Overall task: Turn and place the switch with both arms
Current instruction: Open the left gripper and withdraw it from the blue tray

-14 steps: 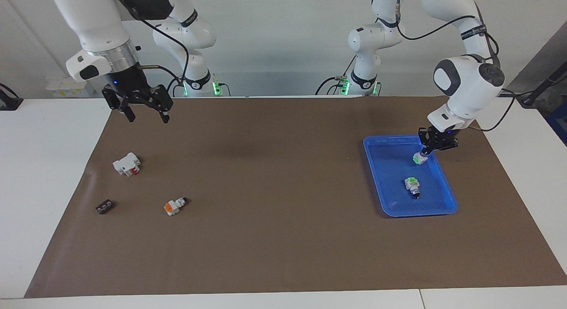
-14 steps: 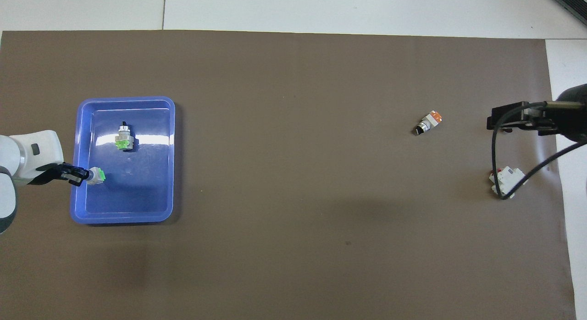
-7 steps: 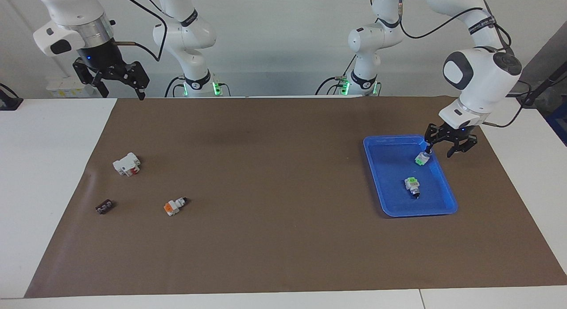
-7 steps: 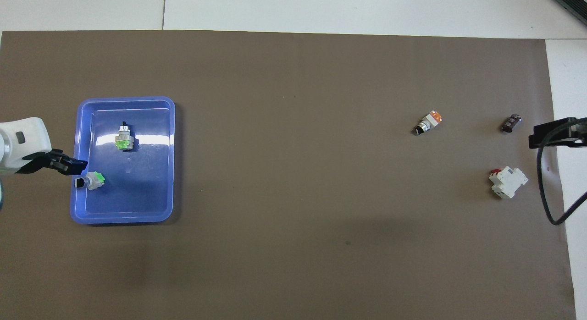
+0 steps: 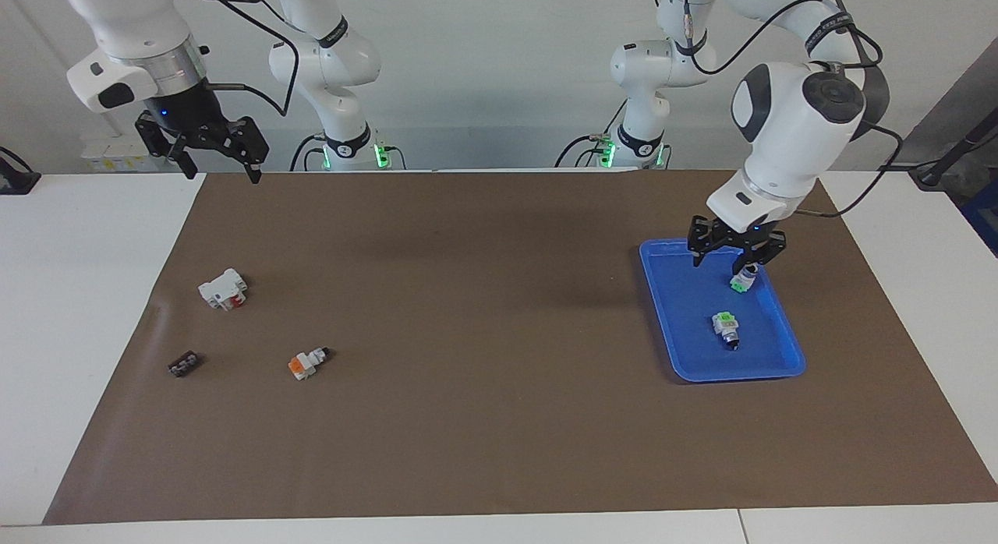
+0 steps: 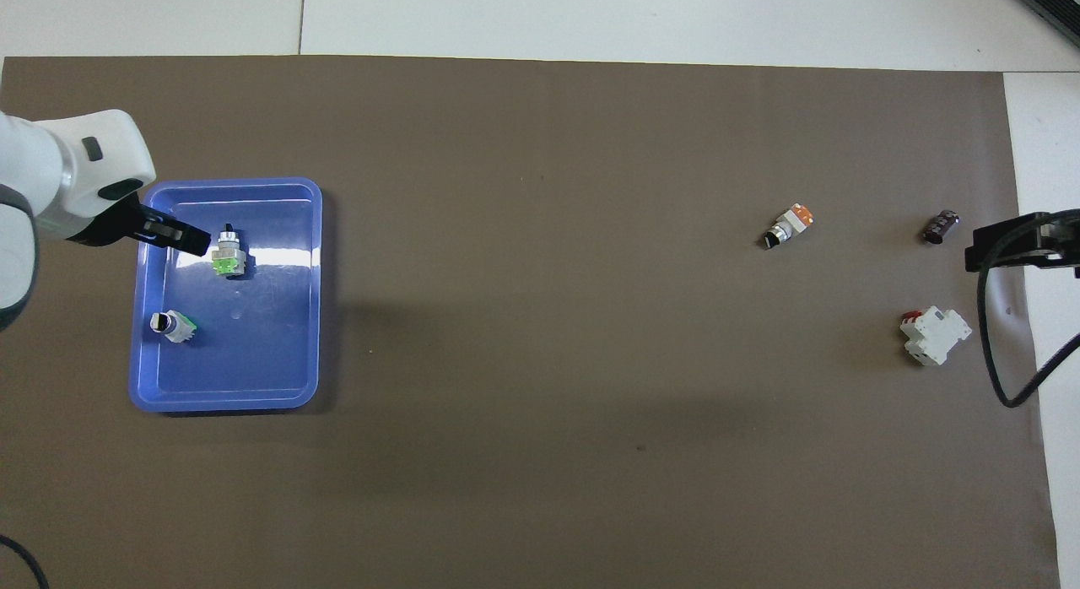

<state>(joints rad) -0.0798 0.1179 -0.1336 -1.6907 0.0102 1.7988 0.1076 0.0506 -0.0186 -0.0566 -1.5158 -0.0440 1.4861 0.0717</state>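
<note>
Two green-capped switches sit in the blue tray (image 5: 670, 310) (image 6: 245, 397). One switch (image 5: 742, 280) (image 6: 173, 325) stands tilted, black knob up, by the tray wall toward the left arm's end. The other switch (image 5: 725, 326) (image 6: 226, 256) lies farther from the robots. My left gripper (image 5: 736, 257) (image 6: 181, 237) is open and empty, raised high over the tray. My right gripper (image 5: 222, 170) (image 6: 983, 247) is open and empty, held high over the mat's edge at the right arm's end.
An orange-capped switch (image 5: 306, 362) (image 6: 786, 224), a bigger white block with red (image 5: 223, 288) (image 6: 934, 334) and a small dark part (image 5: 184, 364) (image 6: 940, 226) lie on the brown mat toward the right arm's end.
My left gripper opened and let go of the switch in the tray, then swung over the tray. My right gripper rose and drew back to the mat's edge.
</note>
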